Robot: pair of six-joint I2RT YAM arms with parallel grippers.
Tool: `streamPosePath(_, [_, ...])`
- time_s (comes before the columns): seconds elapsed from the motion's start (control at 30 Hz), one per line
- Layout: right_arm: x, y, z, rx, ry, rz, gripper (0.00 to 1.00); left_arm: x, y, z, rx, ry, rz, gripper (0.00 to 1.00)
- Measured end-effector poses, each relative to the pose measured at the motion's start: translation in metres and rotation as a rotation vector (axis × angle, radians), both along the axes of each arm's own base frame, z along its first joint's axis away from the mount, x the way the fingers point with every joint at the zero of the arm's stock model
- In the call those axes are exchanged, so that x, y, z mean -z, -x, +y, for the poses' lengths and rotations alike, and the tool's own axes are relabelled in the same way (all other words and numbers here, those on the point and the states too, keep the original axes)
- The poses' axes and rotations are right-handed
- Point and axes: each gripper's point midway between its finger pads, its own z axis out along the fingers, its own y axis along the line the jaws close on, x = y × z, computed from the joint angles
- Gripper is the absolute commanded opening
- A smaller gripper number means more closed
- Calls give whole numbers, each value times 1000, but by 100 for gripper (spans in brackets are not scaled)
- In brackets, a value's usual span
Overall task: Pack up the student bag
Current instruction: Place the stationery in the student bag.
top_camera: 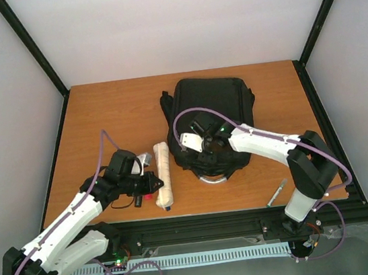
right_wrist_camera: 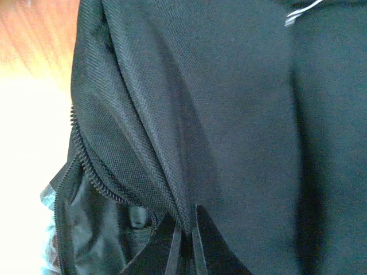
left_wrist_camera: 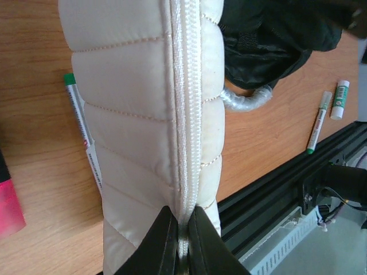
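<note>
The student bag (top_camera: 215, 109), a large black backpack, lies at the middle back of the table. My right gripper (top_camera: 201, 147) sits at its near left edge. In the right wrist view that gripper (right_wrist_camera: 186, 232) is shut on a fold of the bag's black fabric (right_wrist_camera: 229, 114), beside an open zipper (right_wrist_camera: 92, 166). My left gripper (top_camera: 154, 181) is shut on the zipper seam of a whitish ribbed pouch (top_camera: 164, 174) lying left of the bag. The left wrist view shows the fingertips (left_wrist_camera: 182, 232) pinching the pouch (left_wrist_camera: 137, 114) along its zipper.
A green-capped marker (left_wrist_camera: 83, 137) lies partly under the pouch, with a pink highlighter (left_wrist_camera: 8, 200) at far left. Another green marker (left_wrist_camera: 318, 121) and a glue stick (left_wrist_camera: 340, 98) lie near the front rail (left_wrist_camera: 275, 189). A clear-wrapped handle loop (left_wrist_camera: 246, 102) sticks out from the bag.
</note>
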Motion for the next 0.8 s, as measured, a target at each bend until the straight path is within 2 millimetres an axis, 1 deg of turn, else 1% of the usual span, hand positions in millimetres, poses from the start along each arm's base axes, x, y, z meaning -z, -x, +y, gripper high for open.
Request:
streamPosePath(0.07, [-21,-6,1,9,-14,-36,3,-2,0,-3,10,16,-1,1])
streamPosePath(0.23, [-96,-30,4,56,-82,-186,3,-13,1,-15,51,87,-14,1])
streamPosePath(0.3, [-119,-36,3,72,-104,-226,3,-16,2,-18,67,108,-16,1])
streamPosePath(0.37, [-135,-40,2,85,-118,-247,3,-20,3,-22,84,129,-18,1])
streamPosePath(0.43, [-143,-43,0,97,-127,-253,3,-24,1,-27,98,153,-26,1])
streamPosePath(0.6, [-154,-45,-2,112,-141,-240,3,-29,-10,-47,144,191,-19,1])
streamPosePath(0.7, [-157,-49,1,120,-150,-222,3,-32,-14,-69,197,195,-18,1])
streamPosePath(0.8, [-157,-52,6,119,-153,-203,3,-39,-12,-96,276,212,-30,1])
